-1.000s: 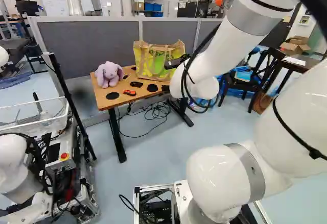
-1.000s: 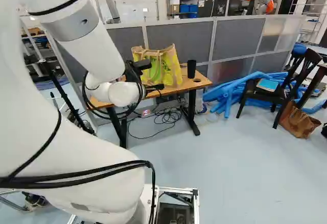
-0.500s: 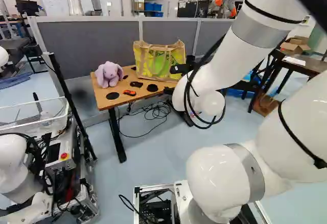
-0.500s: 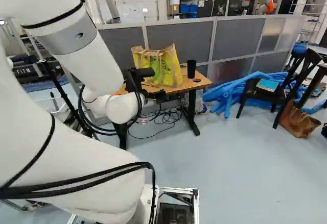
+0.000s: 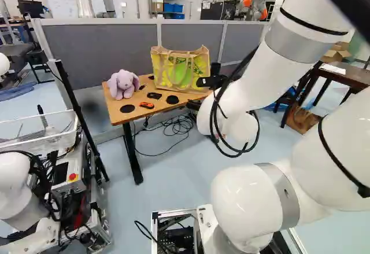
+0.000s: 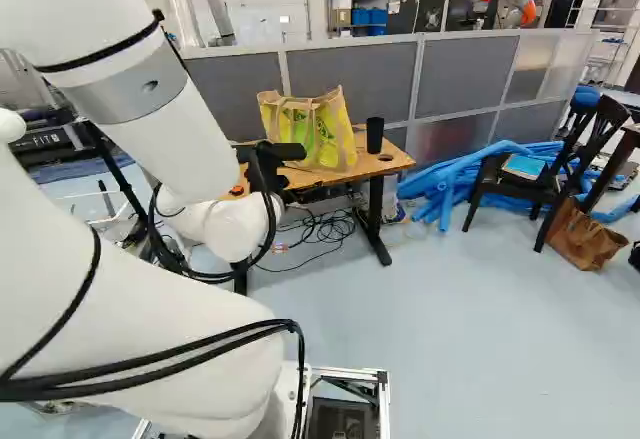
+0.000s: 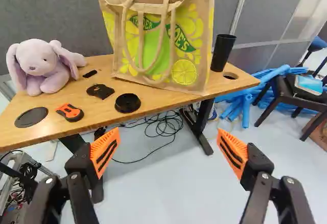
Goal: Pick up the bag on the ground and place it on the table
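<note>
Wrist view: tote bag [image 7: 186, 40] on table [image 7: 163, 99], ahead of open jaws

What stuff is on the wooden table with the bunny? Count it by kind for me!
Bunny toy: 1
Yellow-green bag: 1
Black cup: 1
Orange-and-black tool: 1
Round black pieces: 2
Other small black pieces: 2
Total I can see on the table: 8
The brown bag is on the floor, so not counted.
</note>
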`<state>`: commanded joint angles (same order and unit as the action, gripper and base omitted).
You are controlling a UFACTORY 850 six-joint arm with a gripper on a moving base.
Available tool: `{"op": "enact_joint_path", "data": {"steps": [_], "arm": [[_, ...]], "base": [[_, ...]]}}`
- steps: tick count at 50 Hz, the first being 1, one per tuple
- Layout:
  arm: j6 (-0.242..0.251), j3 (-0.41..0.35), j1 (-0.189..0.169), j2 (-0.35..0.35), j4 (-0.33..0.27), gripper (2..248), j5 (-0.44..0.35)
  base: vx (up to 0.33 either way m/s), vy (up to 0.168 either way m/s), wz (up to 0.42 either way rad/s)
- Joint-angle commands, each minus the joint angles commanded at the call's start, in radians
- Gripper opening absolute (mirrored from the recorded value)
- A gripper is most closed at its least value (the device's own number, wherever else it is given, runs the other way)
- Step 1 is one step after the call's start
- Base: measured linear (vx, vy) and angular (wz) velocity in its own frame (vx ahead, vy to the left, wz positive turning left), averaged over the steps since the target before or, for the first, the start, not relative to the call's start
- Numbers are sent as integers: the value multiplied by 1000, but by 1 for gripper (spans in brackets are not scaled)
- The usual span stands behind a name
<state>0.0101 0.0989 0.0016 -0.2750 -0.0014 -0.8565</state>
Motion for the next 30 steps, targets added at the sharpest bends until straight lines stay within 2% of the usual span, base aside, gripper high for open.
{"op": "enact_joint_path", "data": {"steps": [30], "arm": [[-10,-12,-2,-4,1,247,-16]], "base": [[0,0,0]]}}
